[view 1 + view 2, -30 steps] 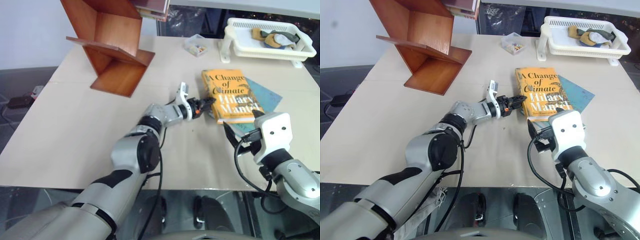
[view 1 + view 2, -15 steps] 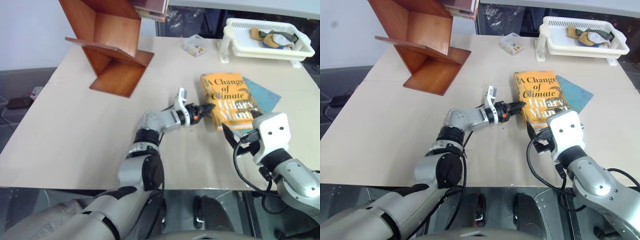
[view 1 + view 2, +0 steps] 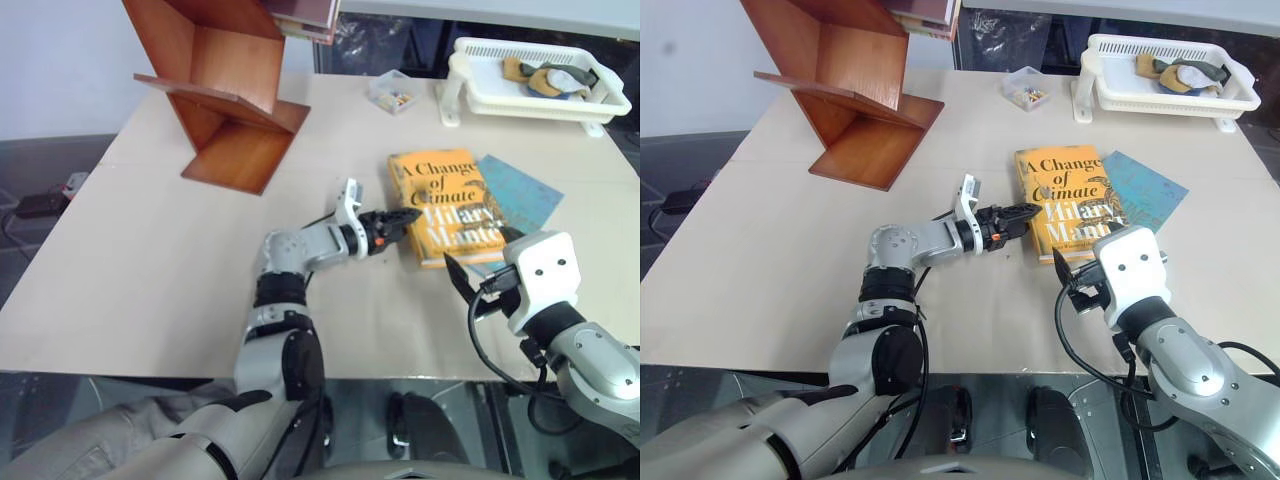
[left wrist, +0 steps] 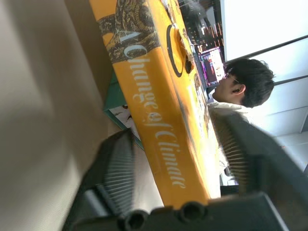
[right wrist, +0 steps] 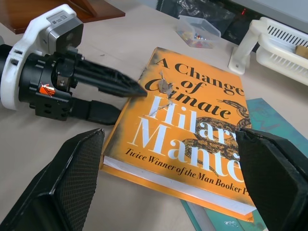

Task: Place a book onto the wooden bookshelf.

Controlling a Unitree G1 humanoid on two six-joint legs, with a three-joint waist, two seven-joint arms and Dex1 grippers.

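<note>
The orange-yellow book lies flat on the table, cover up, partly on top of a teal book. My left gripper is open at its left edge. One finger reaches over the cover and the other lies on the table beside the spine, which shows between them in the left wrist view. My right gripper hangs open just short of the book's near edge, with nothing in it. The wooden bookshelf stands at the table's far left, well away from both grippers.
A white slatted tray holding cloth items sits at the far right. A small clear box sits beside it. A person shows beyond the table. Bare tabletop lies between the bookshelf and the books.
My left gripper has gone from shut to open and has moved a little to the left. The book has slid a little to the left with it. The right arm has kept still.
</note>
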